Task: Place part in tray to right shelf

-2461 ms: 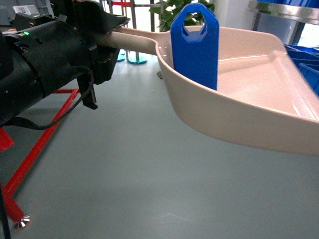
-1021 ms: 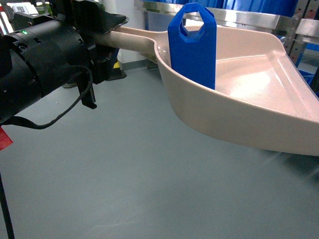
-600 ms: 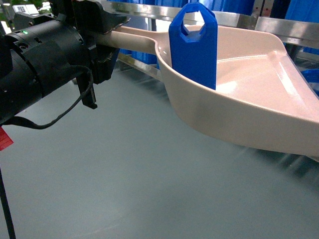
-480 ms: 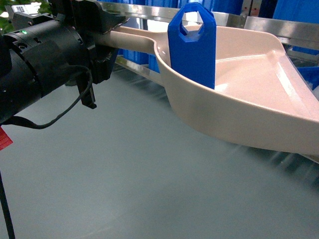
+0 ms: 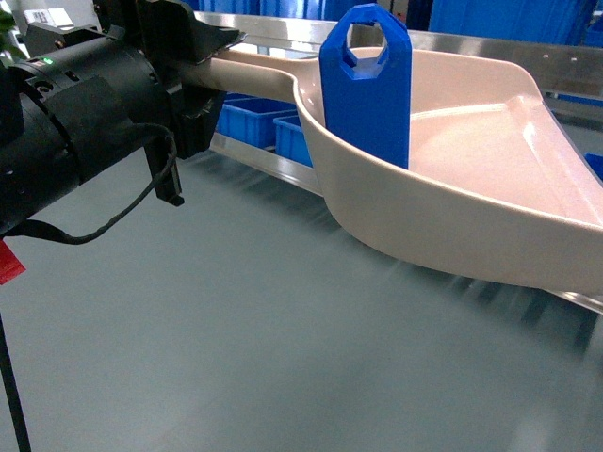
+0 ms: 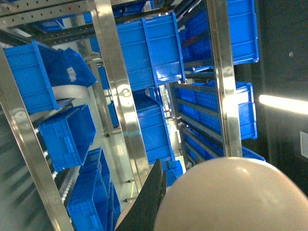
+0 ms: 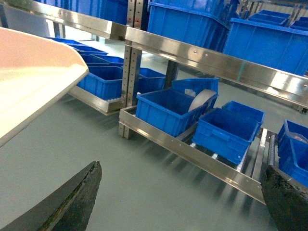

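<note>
Head view: I find my left end effector [image 5: 193, 80] nearest the camera, closed on the handle of the tray [image 5: 490, 169]. From that grip the handle runs forward and to my right, and the scoop hangs in the air over the grey floor [image 5: 236, 339], unsupported from below.

The part [image 5: 367, 85] stands upright inside the tray at the handle end of the scoop, close against the near side wall. It sits forward and to the right of the left end effector, apart from it; only the tray is gripped. I judge the loading step complete and the carry under way.

Beyond the scoop, steel shelving [image 5: 283, 24] with blue crates [image 5: 247, 121] on a low level fills the background. The motion blur along the floor suggests the base is moving. The part has not been delivered: nothing shows the tray resting on or tipped toward any shelf, and I cannot yet tell which rack is the right shelf.

Right wrist view: my right end effector [image 7: 180, 202] is spread wide and holds nothing, its two dark fingers at the lower corners. The tray's pale edge lies to its upper left, not touching. Ahead are steel rails [image 7: 211, 62] and more crates.

Left wrist view: the tray's rounded handle end lies close under the camera, with racking behind.
</note>
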Robot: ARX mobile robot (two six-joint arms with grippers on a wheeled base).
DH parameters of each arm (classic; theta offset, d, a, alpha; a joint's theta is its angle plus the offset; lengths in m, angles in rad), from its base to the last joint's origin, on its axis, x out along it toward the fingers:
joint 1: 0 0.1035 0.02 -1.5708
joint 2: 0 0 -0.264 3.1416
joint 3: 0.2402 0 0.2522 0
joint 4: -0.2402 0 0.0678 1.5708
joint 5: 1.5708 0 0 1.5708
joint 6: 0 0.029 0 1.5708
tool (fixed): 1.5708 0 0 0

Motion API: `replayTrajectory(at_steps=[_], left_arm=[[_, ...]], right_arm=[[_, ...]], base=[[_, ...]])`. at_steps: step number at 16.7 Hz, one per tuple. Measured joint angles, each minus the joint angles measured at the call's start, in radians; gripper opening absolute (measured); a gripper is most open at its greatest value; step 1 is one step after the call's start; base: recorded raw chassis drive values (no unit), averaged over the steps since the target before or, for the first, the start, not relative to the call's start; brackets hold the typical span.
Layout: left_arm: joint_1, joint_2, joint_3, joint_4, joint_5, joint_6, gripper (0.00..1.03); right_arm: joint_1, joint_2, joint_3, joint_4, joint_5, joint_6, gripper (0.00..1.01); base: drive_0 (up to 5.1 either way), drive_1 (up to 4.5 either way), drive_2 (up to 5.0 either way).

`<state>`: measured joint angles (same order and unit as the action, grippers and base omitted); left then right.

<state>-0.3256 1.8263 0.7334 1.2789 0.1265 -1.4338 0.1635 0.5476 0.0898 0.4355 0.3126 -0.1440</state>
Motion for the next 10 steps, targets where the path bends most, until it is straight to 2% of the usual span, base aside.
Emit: replayTrajectory(at_steps=[10], left_arm=[[0.000,0.000,0.000,0.000,-0.002,0.000,0.13]], right_arm=[[0.000,0.000,0.000,0.000,0.000,0.000,0.98]], base=[[-1.6,-1.57,-1.6]])
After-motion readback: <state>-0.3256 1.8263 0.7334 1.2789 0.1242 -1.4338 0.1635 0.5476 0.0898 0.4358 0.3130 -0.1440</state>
